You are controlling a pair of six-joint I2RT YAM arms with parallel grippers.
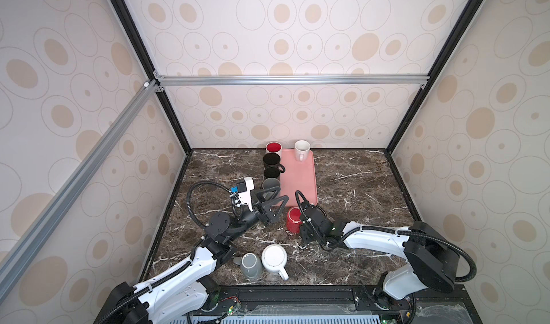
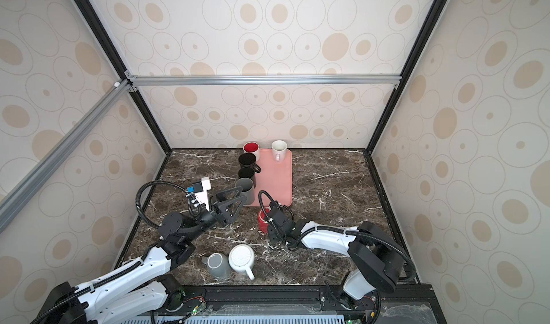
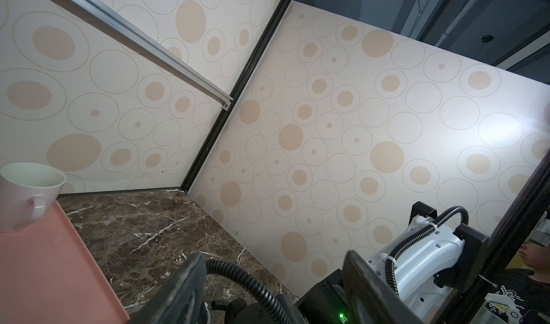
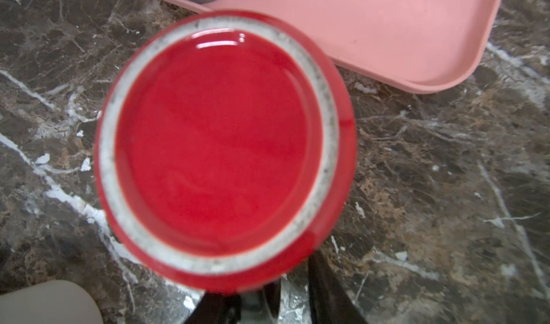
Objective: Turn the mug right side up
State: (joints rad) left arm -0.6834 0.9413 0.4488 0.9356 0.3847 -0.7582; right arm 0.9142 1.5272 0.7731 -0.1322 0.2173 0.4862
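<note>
You will find no readable text, label, brand or number in any of the views. The only print is a pale graphic on the dark shirt (image 3: 520, 283) of the person at the edge of the left wrist view. It is too small and too cut off for you to make out.

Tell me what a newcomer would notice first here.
The red mug, upside down on the dark marble table just in front of the pink tray; its base fills the right wrist view. Next, the row of upright mugs along the tray's left edge. Then the grey mug and white mug, both upside down, near the table's front edge.
</note>
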